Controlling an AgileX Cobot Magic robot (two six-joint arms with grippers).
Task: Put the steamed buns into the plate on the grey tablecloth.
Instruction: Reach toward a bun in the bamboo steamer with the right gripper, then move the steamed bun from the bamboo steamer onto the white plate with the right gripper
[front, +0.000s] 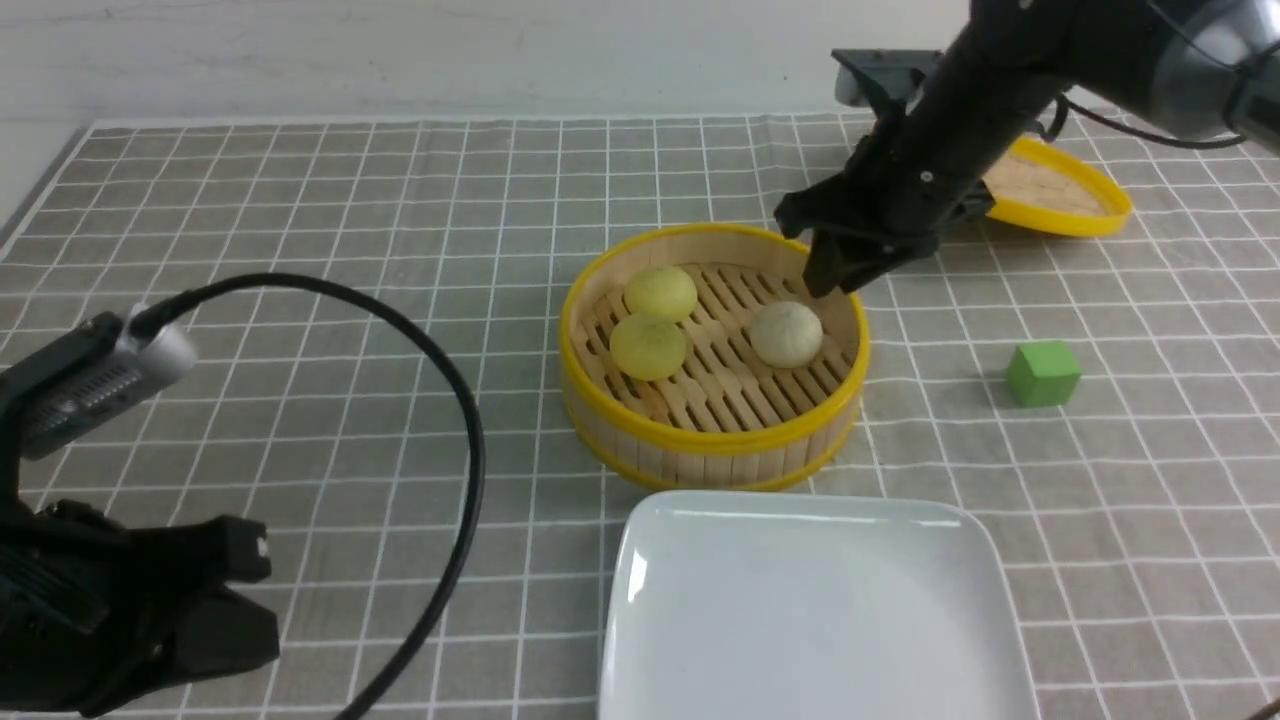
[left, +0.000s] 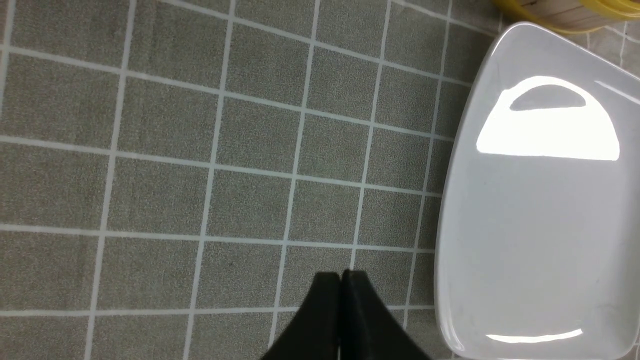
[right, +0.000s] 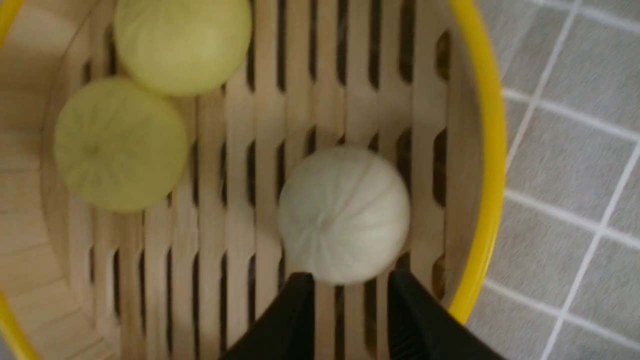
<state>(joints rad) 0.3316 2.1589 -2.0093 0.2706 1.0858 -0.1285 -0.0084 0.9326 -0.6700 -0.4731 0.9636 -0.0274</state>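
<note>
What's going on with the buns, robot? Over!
Right end effector open above the pale bun. Left end effector shut, away from the basket. All three buns in basket, none on plate.

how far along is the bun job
Nothing looks done yet: the white plate has no bun on it. In progress: the open right hand is over the steamer basket, by the beige-white bun. Left: all three buns, still in the basket.
</note>
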